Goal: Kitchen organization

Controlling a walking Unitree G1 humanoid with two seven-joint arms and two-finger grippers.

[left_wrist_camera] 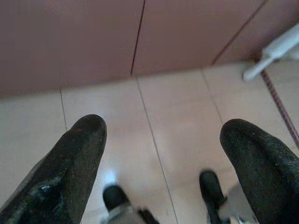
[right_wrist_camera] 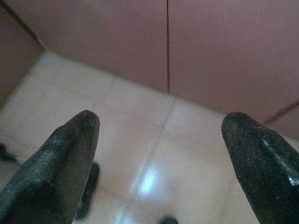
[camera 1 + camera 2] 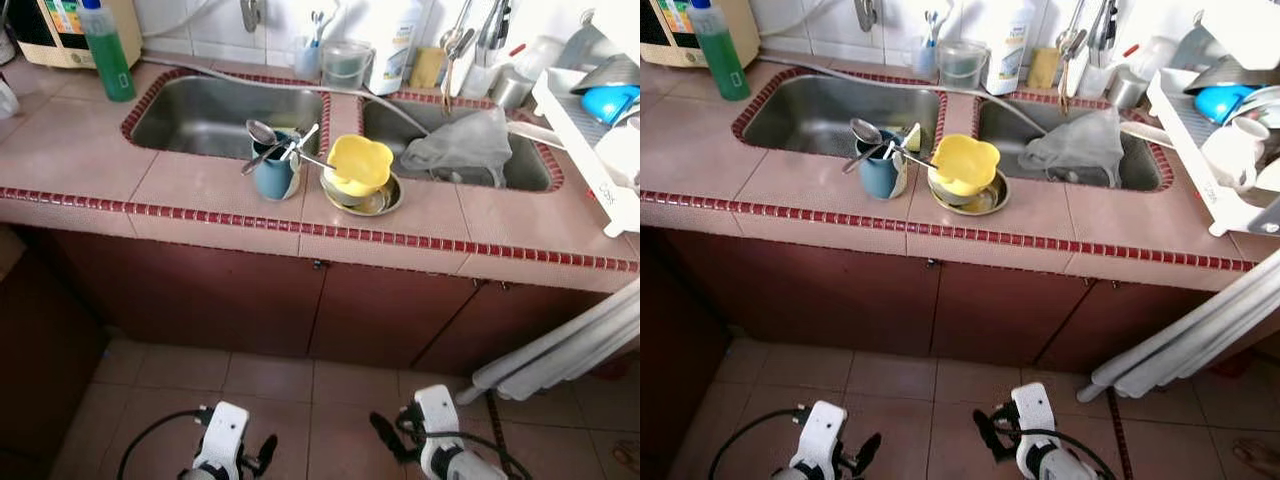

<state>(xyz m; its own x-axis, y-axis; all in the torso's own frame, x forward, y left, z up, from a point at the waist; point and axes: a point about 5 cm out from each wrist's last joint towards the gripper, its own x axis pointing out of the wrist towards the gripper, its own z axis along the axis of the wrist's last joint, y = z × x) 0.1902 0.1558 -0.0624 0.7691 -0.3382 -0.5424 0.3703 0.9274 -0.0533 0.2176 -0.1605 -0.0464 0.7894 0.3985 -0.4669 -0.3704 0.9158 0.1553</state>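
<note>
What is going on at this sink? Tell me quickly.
Nothing is being handled yet. The robot stands before the pink tiled counter, with the left gripper and right gripper hanging low over the floor, both open and empty. On the counter between the two steel sinks stand a blue mug holding spoons and a yellow flower-shaped bowl stacked on metal dishes.

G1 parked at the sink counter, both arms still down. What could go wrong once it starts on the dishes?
1. The blue mug holds loose spoons sticking out at angles; grabbing it could spill them or tip it.
2. The yellow bowl sits tilted on a metal dish near the counter edge; a nudge could slide both off.
3. Left gripper and right gripper hang open near the floor, so lifting could clip the counter.
</note>
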